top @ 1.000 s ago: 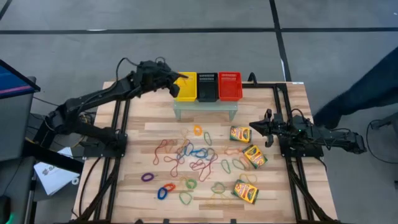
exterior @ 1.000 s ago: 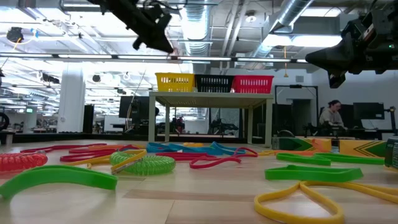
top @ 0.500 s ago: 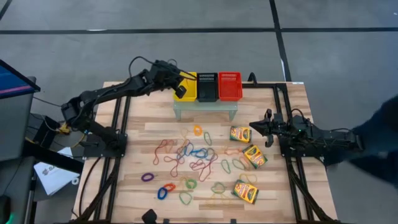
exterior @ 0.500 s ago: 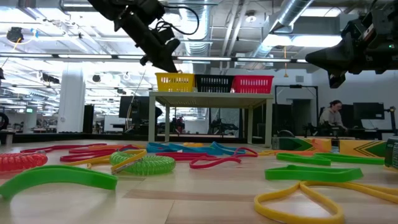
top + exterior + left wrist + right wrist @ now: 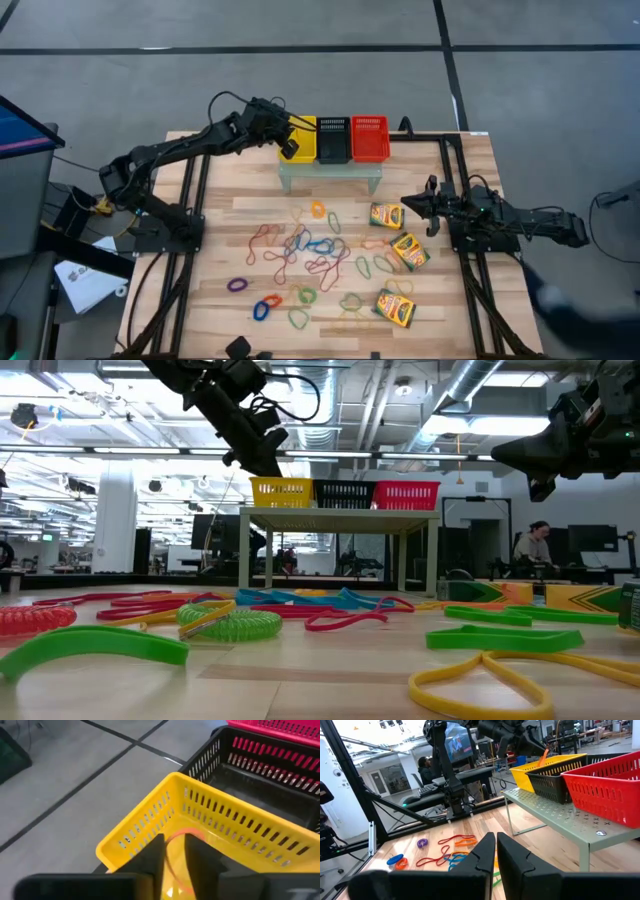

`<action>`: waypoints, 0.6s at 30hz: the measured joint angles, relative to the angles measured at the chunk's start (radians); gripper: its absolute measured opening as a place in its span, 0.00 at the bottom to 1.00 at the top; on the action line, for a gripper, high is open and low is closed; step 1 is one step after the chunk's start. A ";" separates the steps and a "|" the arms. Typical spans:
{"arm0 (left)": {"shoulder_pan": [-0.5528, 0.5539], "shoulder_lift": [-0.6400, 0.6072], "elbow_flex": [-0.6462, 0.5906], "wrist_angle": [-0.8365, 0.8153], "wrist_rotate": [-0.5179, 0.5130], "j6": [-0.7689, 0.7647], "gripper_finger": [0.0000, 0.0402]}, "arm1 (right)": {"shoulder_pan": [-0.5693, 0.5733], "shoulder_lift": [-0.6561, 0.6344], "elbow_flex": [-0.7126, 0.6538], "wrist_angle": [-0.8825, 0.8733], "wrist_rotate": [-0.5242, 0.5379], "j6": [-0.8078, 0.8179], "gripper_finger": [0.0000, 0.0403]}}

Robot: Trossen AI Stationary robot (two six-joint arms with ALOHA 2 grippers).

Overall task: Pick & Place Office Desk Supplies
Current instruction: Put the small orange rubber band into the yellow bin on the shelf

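Note:
My left gripper [image 5: 290, 148] hangs over the left end of the yellow basket [image 5: 305, 122], pointing slantwise down into it, its fingers a little apart. An orange rubber band [image 5: 190, 833] shows between and below the fingers, reaching into the basket; in the right wrist view the band [image 5: 543, 756] stands up out of the rim. Many coloured rubber bands [image 5: 310, 250] lie mid-table, with three crayon boxes [image 5: 386, 215], [image 5: 409, 251], [image 5: 396, 308] to their right. My right gripper [image 5: 405, 203] waits shut at the right, above the table, touching nothing. My left gripper has the orange rubber band [image 5: 190, 833] in the gap between its fingers, coming from above and slanting down into the yellow basket. Whether the fingers touch the band, I cannot tell. The band's lower part is inside the basket.
The yellow, black [image 5: 333, 138] and red [image 5: 370, 137] baskets stand side by side on a low pale shelf [image 5: 330, 172] at the table's far edge. Black frame rails run along the table's left and right sides. A person sits far off in the room [image 5: 535, 550].
My left gripper has come down over the left end of the yellow basket, tipping more steeply downward. It has moved only slightly in the last half second, and its fingers are opening. The right arm has not moved.

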 joint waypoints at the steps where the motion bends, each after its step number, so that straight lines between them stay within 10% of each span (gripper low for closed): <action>1: -0.002 0.000 0.000 0.000 0.000 0.005 0.23 | 0.000 0.000 0.000 0.000 0.000 0.000 0.04; 9: -0.063 -0.068 0.000 -0.016 -0.005 0.027 0.47 | 0.000 0.000 0.000 0.000 0.000 0.000 0.04; 18: -0.211 -0.258 0.000 -0.201 -0.045 -0.060 0.51 | 0.000 0.000 0.000 0.000 0.000 0.000 0.04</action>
